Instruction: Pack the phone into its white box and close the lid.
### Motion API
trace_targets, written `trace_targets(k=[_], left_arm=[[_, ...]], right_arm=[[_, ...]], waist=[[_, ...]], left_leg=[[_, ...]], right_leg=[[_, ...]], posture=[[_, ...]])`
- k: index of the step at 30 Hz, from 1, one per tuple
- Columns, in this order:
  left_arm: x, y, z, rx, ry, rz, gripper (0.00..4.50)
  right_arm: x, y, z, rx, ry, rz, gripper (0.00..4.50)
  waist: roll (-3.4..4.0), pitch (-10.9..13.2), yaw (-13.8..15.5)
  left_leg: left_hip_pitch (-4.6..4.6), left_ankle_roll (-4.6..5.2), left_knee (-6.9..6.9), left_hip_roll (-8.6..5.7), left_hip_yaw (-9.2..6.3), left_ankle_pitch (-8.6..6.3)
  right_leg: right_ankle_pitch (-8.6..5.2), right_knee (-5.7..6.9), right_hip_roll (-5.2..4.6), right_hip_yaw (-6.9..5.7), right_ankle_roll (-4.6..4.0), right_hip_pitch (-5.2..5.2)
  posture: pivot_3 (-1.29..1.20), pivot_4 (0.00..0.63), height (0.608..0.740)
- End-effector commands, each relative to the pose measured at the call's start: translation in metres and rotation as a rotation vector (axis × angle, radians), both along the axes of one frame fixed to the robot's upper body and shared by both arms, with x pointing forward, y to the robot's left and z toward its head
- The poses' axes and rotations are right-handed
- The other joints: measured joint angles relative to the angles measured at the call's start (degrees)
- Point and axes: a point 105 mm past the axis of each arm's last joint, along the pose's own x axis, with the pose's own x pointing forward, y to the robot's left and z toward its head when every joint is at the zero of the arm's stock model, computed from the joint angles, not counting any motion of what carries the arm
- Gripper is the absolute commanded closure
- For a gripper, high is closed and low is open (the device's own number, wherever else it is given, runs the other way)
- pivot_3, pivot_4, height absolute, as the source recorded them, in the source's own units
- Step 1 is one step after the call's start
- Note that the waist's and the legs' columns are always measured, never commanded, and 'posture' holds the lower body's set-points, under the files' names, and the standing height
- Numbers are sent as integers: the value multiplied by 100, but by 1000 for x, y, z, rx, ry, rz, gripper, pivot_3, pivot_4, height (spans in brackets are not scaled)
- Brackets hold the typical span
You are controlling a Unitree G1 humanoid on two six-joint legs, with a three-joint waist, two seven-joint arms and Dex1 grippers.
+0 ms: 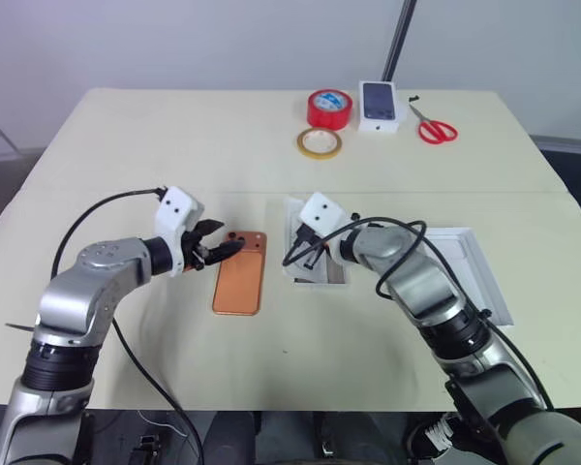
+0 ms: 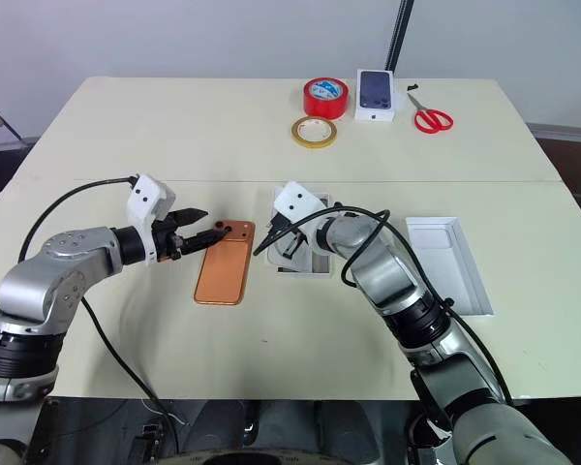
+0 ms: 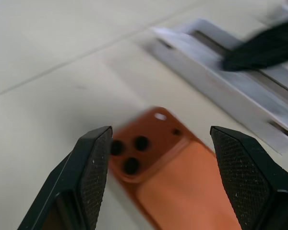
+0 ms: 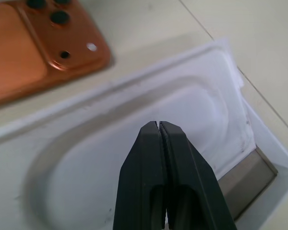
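Note:
The orange phone lies face down on the table, its lenses at the far corner. My left gripper is open at that lens end, and in the left wrist view its fingers flank the lens corner without touching it. The white box sits just right of the phone. A white insert with a rounded recess lies in it, and a strip of brownish-grey floor shows along the right long side. My right gripper is shut, empty, just over the insert. The white lid lies open side up further right.
At the table's far side are a red tape roll, a yellowish tape ring, a small white box printed with a dark phone, and red scissors. A seam crosses the table behind the phone.

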Motion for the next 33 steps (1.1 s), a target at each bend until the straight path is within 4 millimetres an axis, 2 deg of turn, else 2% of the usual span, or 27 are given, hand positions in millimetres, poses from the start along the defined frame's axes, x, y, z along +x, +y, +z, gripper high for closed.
trace_targets(k=[1,6,11,15,21,26,30,33], left_arm=[[-12,-4,9,23,-61,-83,1079],[-15,-2,4,27,-56,-75,1079],[-15,-1,1,24,-54,-60,1079],[-15,-2,0,20,-51,-57,1079],[-14,-2,-1,15,-47,-48,1079],[-11,1,-1,18,-49,-33,1079],[-9,3,0,16,-50,-23,1079],[-10,3,0,13,-51,-21,1079]], right_arm=[[7,-4,3,-60,-51,-38,4427],[7,-19,-5,-175,-64,-52,4427],[8,-34,2,-255,-125,-69,4427],[7,-38,10,-292,-182,-64,4427],[0,-26,26,-256,-243,-4,4427],[-4,-16,27,-191,-216,34,4427],[2,-11,21,-173,-196,21,4427],[16,-12,18,-182,-210,-27,4427]], waist=[[1,0,-6],[1,0,-6],[1,0,-4],[1,1,-6],[1,1,-22],[1,1,-17],[1,1,-17],[1,1,-19]], left_leg=[[0,4,0,0,0,-2],[-1,13,1,0,-1,-7],[-1,15,3,1,-1,-8],[-1,15,3,1,-2,-8],[-1,15,2,4,-1,-8],[-1,15,2,6,-2,-8],[-1,15,2,6,-2,-8],[-1,15,3,6,-1,-8]], right_leg=[[0,0,1,0,0,0],[0,2,2,0,0,0],[0,2,3,0,0,1],[0,2,3,0,0,0],[0,3,6,0,0,-1],[0,3,8,0,0,0],[0,3,8,0,0,0],[0,3,8,0,0,0]], posture=[[0,150,740],[0,150,740],[0,150,740],[0,150,740],[0,150,740],[0,150,740],[0,150,740],[0,150,740]])
